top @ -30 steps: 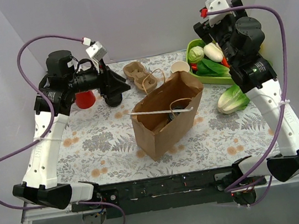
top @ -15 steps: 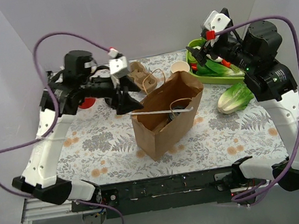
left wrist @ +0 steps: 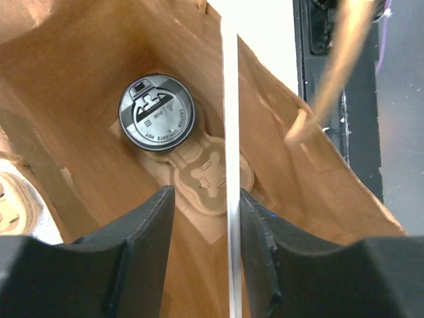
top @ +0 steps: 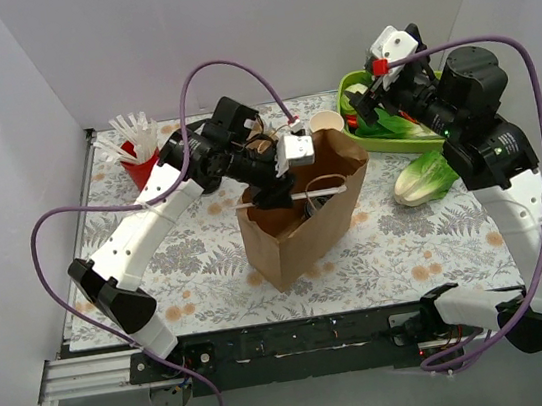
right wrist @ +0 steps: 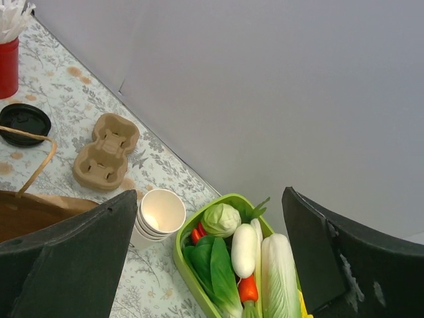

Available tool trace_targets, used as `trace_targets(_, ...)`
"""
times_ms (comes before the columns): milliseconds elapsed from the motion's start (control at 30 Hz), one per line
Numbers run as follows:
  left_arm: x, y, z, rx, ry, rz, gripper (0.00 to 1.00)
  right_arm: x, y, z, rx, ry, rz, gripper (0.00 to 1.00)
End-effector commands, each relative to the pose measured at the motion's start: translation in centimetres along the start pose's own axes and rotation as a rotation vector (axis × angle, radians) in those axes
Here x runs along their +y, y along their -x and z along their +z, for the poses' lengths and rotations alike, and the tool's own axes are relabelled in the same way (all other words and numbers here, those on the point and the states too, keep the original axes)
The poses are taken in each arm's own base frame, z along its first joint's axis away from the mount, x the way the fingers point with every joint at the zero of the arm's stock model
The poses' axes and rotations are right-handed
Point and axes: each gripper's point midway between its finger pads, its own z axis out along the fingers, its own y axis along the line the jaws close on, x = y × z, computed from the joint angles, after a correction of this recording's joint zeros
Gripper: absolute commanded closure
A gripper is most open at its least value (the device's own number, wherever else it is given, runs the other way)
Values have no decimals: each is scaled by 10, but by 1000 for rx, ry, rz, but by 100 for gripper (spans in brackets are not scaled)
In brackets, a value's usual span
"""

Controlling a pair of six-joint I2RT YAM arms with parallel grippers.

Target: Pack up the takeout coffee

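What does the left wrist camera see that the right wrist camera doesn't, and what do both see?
Only the left wrist view looks inside the brown paper bag: a black-lidded cup sits in a pulp carrier at the bottom, a white straw crossing above. Only the right wrist view shows stacked white cups, a green tray of vegetables, a loose black lid, a red cup of straws. Both share an empty carrier and the bag; the right wrist sees just its rim and handle.

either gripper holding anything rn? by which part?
Nothing held: left gripper straddles the white straw over the paper bag, unclamped; right gripper open, empty.
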Motion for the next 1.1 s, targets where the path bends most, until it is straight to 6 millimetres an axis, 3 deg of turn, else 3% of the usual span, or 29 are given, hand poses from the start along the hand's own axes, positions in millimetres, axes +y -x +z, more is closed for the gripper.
trace_targets(0, 0, 17, -22, -24, 62, 77, 64, -17, 12, -8, -39, -86, -23, 2)
trace_targets(100, 2, 29, -30, -46, 87, 80, 79, -16, 10, -6, -35, -86, -25, 2)
trace_targets(133, 1, 32, -33, -52, 95, 57, 89, -17, 9, -6, -34, -87, -27, 2)
trace_targets(267, -3, 36, -45, -66, 129, 69, 100, -16, 8, -4, -34, -81, -30, 2)
trace_targets(633, -12, 11, -62, 31, 150, 227, 100, -14, 8, 2, -36, -61, -21, 2)
trace_targets(733, -2, 8, -63, 65, 187, 236, 100, -14, 10, 1, -40, -62, -19, 2)
trace_targets(867, 19, 24, -63, 43, 270, 148, 100, -13, 10, 0, -39, -61, -20, 2)
trace_targets(933, 24, 35, -60, 16, 279, 115, 92, -13, 10, -2, -40, -65, -20, 2)
trace_targets(1000, 27, 48, -57, -19, 303, 93, 58, -13, 8, -3, -35, -68, -20, 2)
trace_targets(1067, 29, 59, -54, -56, 317, 63, 37, -14, 9, -4, -37, -70, -20, 2)
